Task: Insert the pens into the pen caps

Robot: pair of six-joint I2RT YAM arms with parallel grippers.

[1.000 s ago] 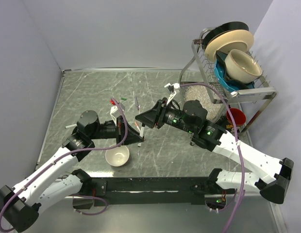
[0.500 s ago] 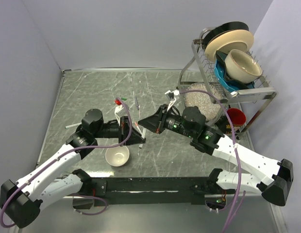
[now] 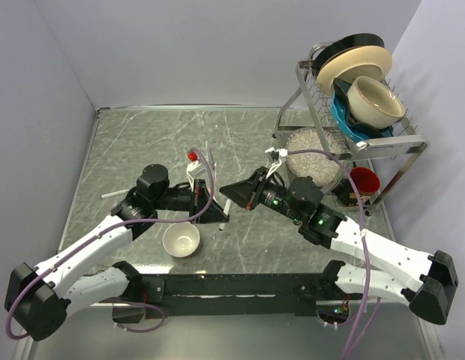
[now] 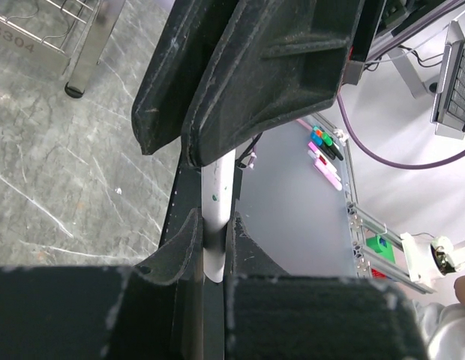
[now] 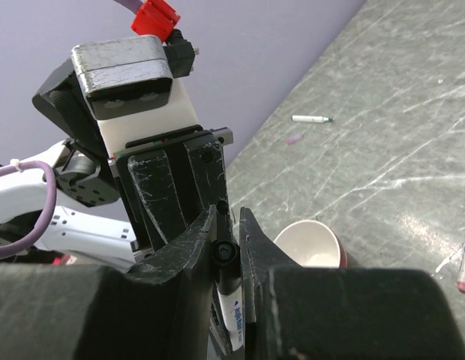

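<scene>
L arm (image 3: 90, 247) further right; pen (image 4: 217, 202) tip hidden inside R jaws.

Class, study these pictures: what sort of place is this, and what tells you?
Likely a robotics lab bench staged like a kitchen counter: robot arms, a walled-in marbled table, a loaded dish rack.

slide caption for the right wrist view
Right gripper pinches a white pen, facing the left gripper, above a bowl and a loose pen on the table.

Left pincer (image 3: 216, 216) and right pincer (image 3: 226, 191) tip to tip, white bowl (image 3: 181, 240) near.
</scene>
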